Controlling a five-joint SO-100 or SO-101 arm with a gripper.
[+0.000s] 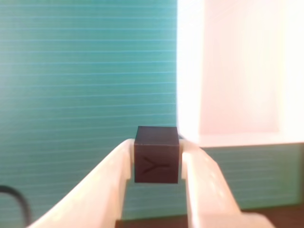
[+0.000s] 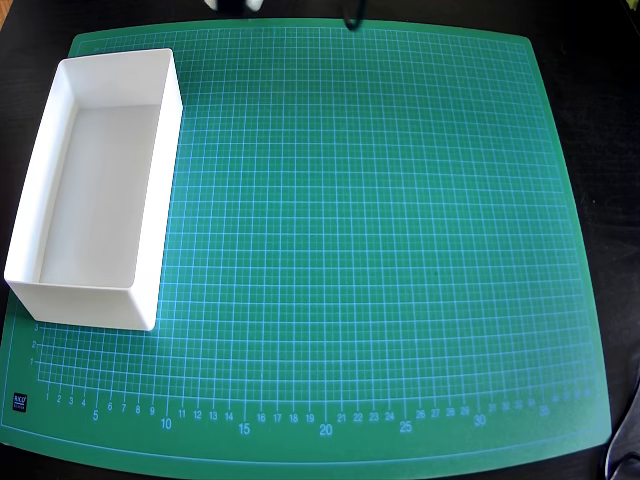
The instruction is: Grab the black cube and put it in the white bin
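Note:
In the wrist view my gripper [image 1: 156, 142] is shut on the black cube [image 1: 156, 161], which has a Y mark on its near face. The two white fingers [image 1: 114, 180] press on its left and right sides. The cube is held over the green mat, just left of the white bin's [image 1: 237, 71] near corner. In the overhead view the white bin [image 2: 100, 190] stands empty at the mat's left side. The cube and the gripper's fingers only just show at the top edge of that view.
The green cutting mat [image 2: 380, 250] covers most of the dark table and also shows in the wrist view [image 1: 85, 71]. The white fingertips [image 2: 232, 3] and a dark piece [image 2: 352, 15] sit at the overhead view's top edge. A dark cable [image 1: 14, 199] is at the wrist view's lower left.

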